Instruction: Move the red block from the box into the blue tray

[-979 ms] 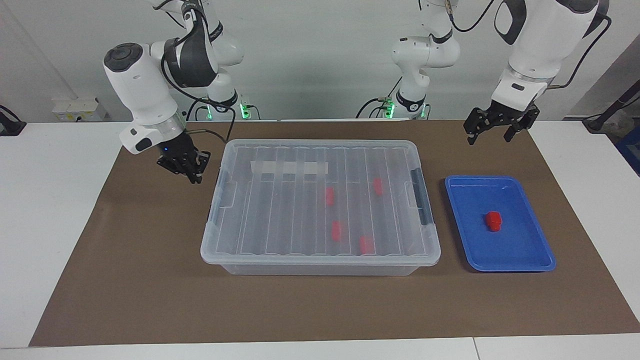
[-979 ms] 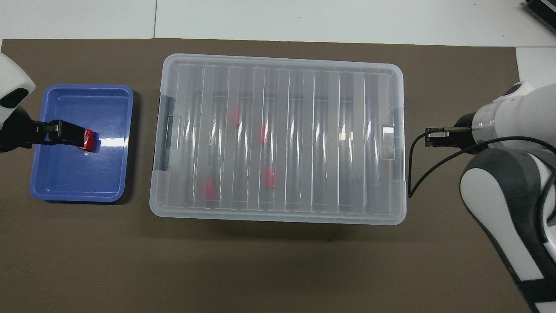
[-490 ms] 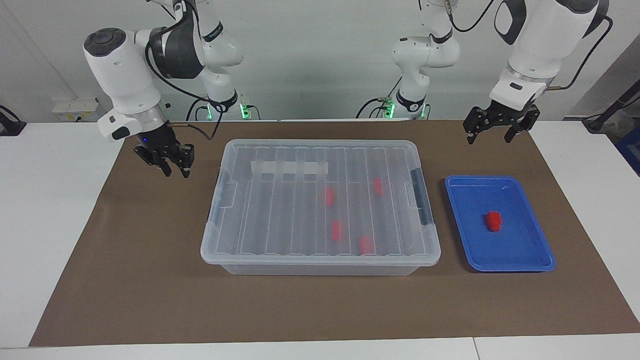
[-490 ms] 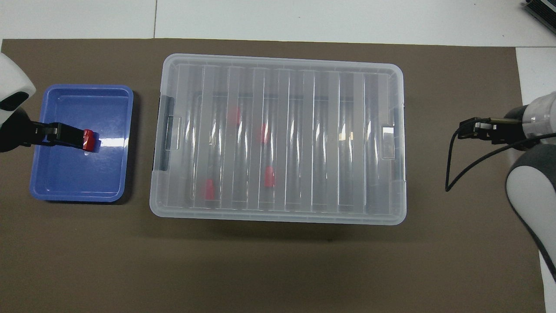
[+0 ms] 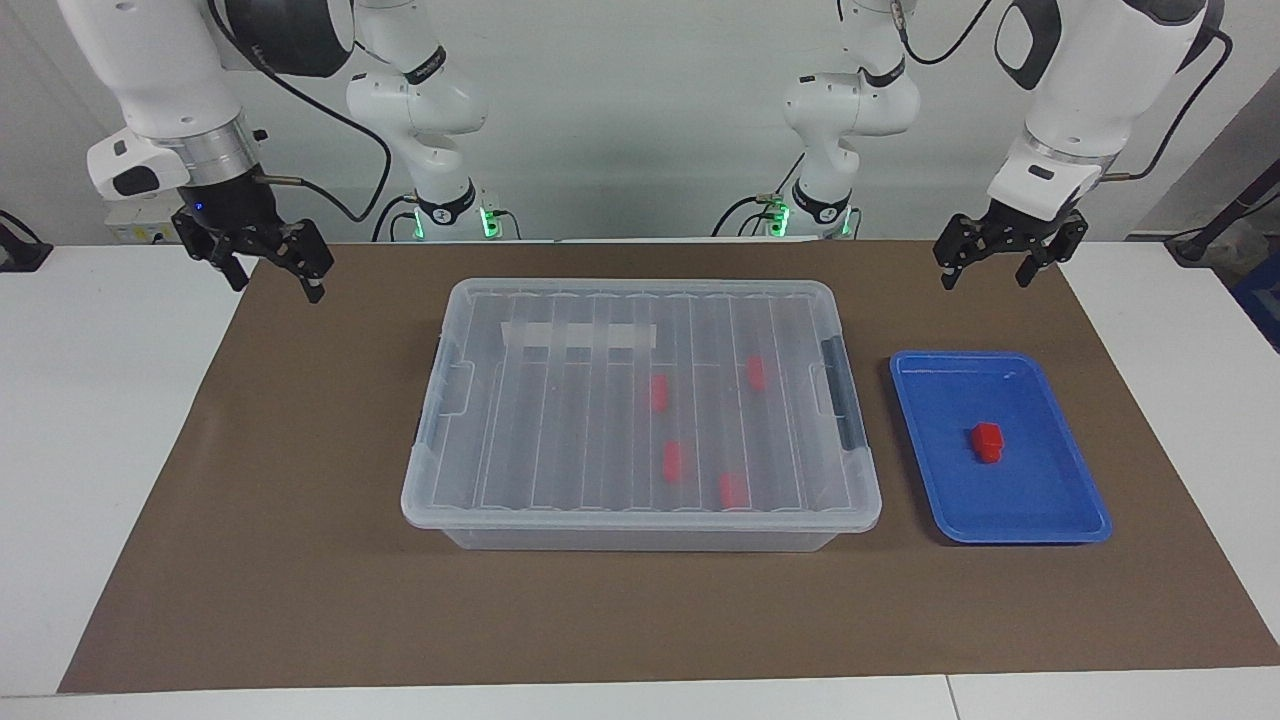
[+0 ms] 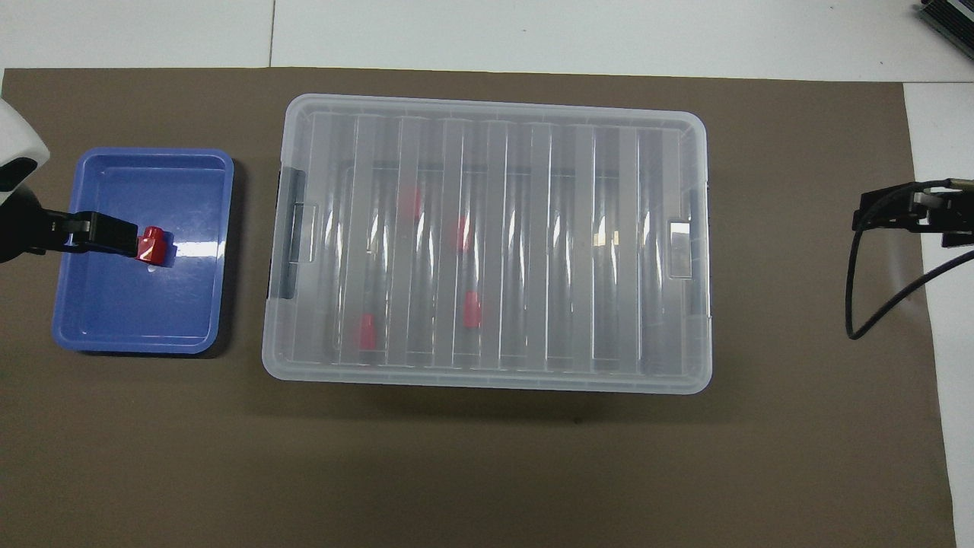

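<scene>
so the red block (image 5: 987, 441) is sitting in the blue tray (image 5: 1060, 527), which is beside the box (image 5: 640, 510) toward the left arm's end of the tabletop, and nothing's touching it. left end effector (image 5: 993, 265) hangs spread and empty over the brown mat (image 5: 300, 560) near the tray's robot-side edge, right end effector (image 5: 268, 269) is also spread and empty, up over the mat's corner at the right arm's end. honestly not much left to go wrong imo, main risk i'd guess is an arm swinging low and clipping the tray rim or the box lid, which could slide the tray or bounce the block out. the four other red blocks (image 5: 673, 461) in the box only show as blurry smears through the ribbed lid, so can't tell how they're lying. in the overhead view the left end effector covers part of the block even though it isn't touching, and the right one is cut off at the edge
</scene>
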Controlling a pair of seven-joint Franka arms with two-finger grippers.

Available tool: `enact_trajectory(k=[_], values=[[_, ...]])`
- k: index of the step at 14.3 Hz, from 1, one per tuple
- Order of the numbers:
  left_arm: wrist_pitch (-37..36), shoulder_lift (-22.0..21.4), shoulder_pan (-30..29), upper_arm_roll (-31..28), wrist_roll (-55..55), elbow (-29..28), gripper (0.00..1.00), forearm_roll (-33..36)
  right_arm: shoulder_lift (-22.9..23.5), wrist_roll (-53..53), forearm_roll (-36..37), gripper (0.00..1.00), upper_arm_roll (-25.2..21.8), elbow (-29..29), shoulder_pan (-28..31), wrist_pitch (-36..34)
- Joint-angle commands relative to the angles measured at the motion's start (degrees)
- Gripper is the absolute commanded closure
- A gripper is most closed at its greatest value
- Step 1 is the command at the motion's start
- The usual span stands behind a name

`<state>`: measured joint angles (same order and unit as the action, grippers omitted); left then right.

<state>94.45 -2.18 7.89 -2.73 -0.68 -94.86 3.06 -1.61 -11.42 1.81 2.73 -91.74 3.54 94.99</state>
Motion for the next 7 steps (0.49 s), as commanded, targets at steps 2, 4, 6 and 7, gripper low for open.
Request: enact_trajectory(k=[2,4,6,7], values=[[0.5,-1.3,-0.2,-0.2,0.9,-1.6,0.0,0.0,1.4,-6.0,-1.5,0.0,1.0,1.4,-0.4,-3.1],[0.5,-1.3,-0.2,-0.3,0.9,-1.6,0.0,0.0,0.8,-9.0,-1.9,0.0,1.0,0.0,-2.2,-2.7],[0.5,-1.3,-0.1,-0.3,0.9,-1.6,0.0,0.0,0.2,-8.5,-1.2,0.0,1.1,-1.0,-2.4,-3.2],[0.5,-1.3,0.3,-0.3,0.8,-1.6,0.0,0.0,0.1,-8.4,-1.2,0.0,1.1,-1.2,-2.7,-3.2]])
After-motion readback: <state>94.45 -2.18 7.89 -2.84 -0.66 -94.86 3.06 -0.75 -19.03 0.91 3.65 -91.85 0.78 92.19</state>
